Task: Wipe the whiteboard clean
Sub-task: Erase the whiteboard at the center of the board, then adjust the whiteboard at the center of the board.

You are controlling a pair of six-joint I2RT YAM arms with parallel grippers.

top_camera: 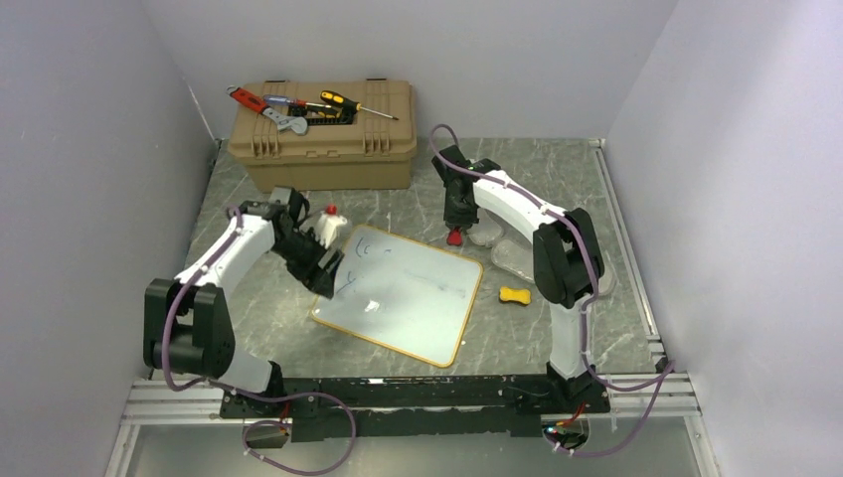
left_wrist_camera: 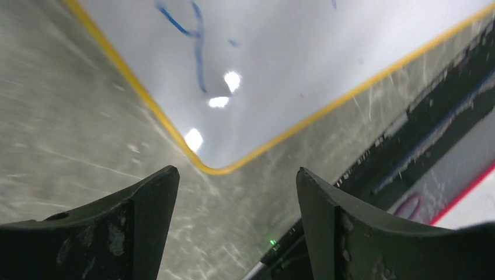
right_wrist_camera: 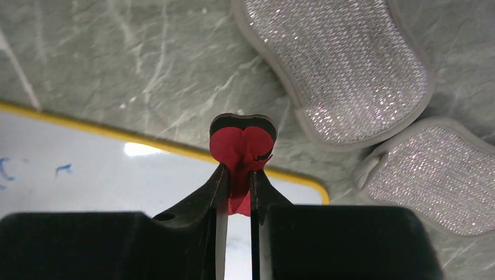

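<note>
While the whiteboard (top_camera: 403, 293) lies flat and askew at the middle of the grey table (top_camera: 557, 174), faint blue strokes mark its upper left part. The left gripper (left_wrist_camera: 236, 170) hovers at the board's left edge with its jaws spread wide and nothing between them. In its wrist view, a rounded corner of the yellow-framed board sits just ahead, centred in the gap. The right gripper (right_wrist_camera: 238, 175) is clenched on a small red piece with a black rim (right_wrist_camera: 242, 143), poised over the board's far right corner. Whether the piece touches anything cannot be told. Two silvery scrub pads (right_wrist_camera: 338, 64) lie just beyond that corner, on the table.
</note>
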